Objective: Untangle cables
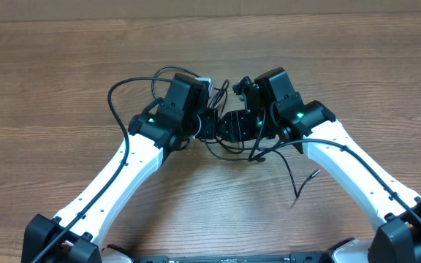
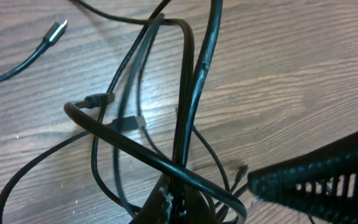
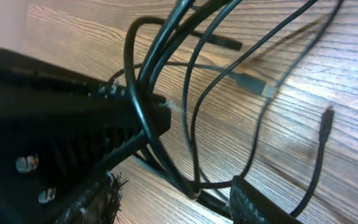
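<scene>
No readable text, label, brand, number or sign shows in any view.

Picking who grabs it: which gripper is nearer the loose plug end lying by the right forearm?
Right. The loose plug end lies just below the right gripper, beside its forearm. The left gripper sits farther off, across the cables bunched between the two.

Two end effectors (image 1: 225, 120); the tangled cables (image 2: 185, 118) resist counting.
</scene>
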Controlling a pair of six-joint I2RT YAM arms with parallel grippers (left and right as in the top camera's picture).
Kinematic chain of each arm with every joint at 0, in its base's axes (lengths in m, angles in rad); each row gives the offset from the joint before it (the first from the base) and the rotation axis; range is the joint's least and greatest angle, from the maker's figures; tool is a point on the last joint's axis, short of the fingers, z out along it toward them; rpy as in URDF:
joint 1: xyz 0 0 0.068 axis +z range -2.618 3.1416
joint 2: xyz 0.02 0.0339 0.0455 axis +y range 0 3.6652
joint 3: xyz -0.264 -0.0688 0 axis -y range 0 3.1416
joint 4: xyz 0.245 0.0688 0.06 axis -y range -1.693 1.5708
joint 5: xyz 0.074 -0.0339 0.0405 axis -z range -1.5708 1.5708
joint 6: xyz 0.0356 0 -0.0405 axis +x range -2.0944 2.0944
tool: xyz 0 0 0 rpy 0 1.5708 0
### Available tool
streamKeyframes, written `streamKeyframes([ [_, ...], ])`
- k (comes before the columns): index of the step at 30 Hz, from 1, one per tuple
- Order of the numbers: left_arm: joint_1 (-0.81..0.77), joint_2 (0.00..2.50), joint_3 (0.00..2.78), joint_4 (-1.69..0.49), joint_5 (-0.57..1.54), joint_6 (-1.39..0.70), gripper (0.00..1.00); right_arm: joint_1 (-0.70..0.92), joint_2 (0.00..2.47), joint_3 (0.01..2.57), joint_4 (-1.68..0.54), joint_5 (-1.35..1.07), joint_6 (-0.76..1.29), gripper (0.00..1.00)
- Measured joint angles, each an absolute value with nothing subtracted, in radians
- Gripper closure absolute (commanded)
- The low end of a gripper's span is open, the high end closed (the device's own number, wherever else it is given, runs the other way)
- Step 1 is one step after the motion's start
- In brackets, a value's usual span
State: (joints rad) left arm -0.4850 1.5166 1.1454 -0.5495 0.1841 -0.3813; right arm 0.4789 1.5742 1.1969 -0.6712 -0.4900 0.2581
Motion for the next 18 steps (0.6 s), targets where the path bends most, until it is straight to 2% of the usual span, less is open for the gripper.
streamKeyframes([
  [2,-0.485,1.517,1.145,-0.540,0.189,-0.381,0.96,0.480,1.574,1.197,-0.670,-0.484,0.258,0.46],
  [5,-0.485,1.516,1.145,-0.535,0.204,-0.381,0.96,0.480,1.577,1.197,-0.670,-0.465,0.259,0.60],
  [12,-0.485,1.479,1.146,-0.544,0.228,-0.381,0.96,0.480,1.607,1.197,-0.616,-0.427,0.258,0.82],
  [14,-0.485,1.467,1.146,-0.557,0.236,-0.381,0.96,0.480,1.623,1.197,-0.601,-0.420,0.257,0.94],
  [18,-0.485,1.462,1.147,-0.584,0.239,-0.381,0.96,0.480,1.655,1.197,-0.594,-0.408,0.258,0.96],
])
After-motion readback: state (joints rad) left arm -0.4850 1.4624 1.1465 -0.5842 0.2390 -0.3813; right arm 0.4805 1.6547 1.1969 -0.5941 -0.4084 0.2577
